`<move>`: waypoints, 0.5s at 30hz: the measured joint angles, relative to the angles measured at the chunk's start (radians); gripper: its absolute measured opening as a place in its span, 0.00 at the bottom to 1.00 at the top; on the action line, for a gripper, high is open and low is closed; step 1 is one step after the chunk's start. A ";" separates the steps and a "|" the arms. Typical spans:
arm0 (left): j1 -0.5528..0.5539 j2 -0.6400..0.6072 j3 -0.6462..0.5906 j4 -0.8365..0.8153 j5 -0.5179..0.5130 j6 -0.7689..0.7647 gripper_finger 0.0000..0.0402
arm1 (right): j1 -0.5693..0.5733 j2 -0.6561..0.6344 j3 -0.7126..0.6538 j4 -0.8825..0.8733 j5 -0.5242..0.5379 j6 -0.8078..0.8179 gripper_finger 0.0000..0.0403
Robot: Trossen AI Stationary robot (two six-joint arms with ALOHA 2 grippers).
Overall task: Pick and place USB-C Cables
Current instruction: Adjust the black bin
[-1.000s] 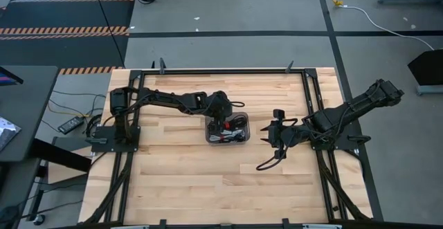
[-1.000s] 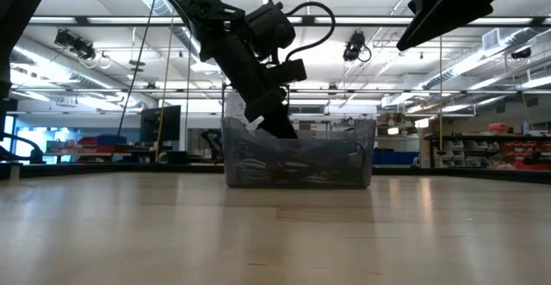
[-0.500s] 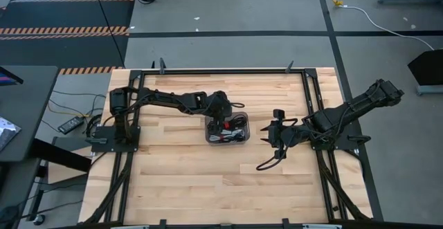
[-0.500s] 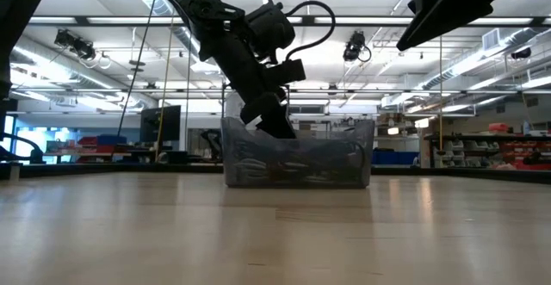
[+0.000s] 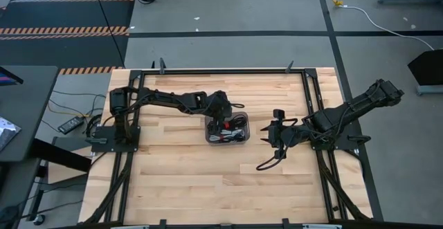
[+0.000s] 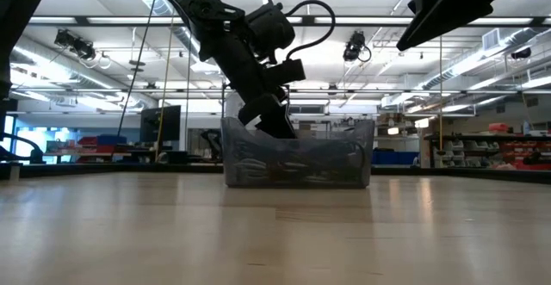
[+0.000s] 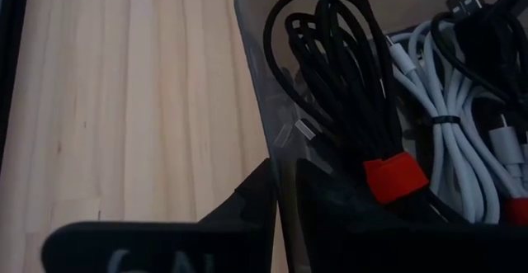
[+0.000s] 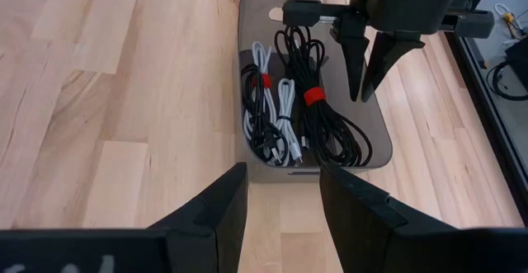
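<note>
A grey translucent tray (image 5: 243,115) (image 8: 272,172) stands mid-table and holds the USB-C cables. They include a black bundle with a red band (image 8: 312,97) (image 7: 394,178), white bundles (image 8: 285,116) (image 7: 445,100) and another red-banded one (image 8: 266,81), all lying on the tray's floor. My left gripper (image 5: 221,122) (image 7: 283,170) (image 8: 363,98) points down at the tray's far wall, with the black bundle beside its inner finger. My right gripper (image 5: 266,133) (image 8: 282,170) hovers open to the tray's right, above the table. My left gripper comes from above, pointing down, with one finger inside the tray and one outside (image 7: 247,207). The tray's far wall (image 7: 275,153) stands in the narrow gap between them. The tray rests flat on the table. The red-banded black bundle lies against the inner finger (image 7: 330,195).
A black metal frame (image 5: 208,70) borders the wooden table. A black cord (image 5: 266,163) loops in the air from the right gripper. Bare wood (image 5: 208,180) lies toward the near edge and left of the tray.
In the low view my left gripper has stayed still at the tray's rim. A small white piece that showed beside its fingers a second ago no longer shows. The tray and the right arm have kept still.
</note>
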 joint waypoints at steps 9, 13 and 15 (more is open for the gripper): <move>0.000 0.000 0.000 0.002 0.030 0.041 0.12 | 0.000 0.000 0.000 0.000 0.000 0.000 0.40; 0.001 0.000 0.000 0.002 0.044 0.050 0.12 | 0.000 0.000 0.000 0.000 0.000 0.000 0.40; 0.005 0.001 0.000 0.003 0.044 0.049 0.12 | 0.000 0.000 0.000 0.000 0.000 0.000 0.40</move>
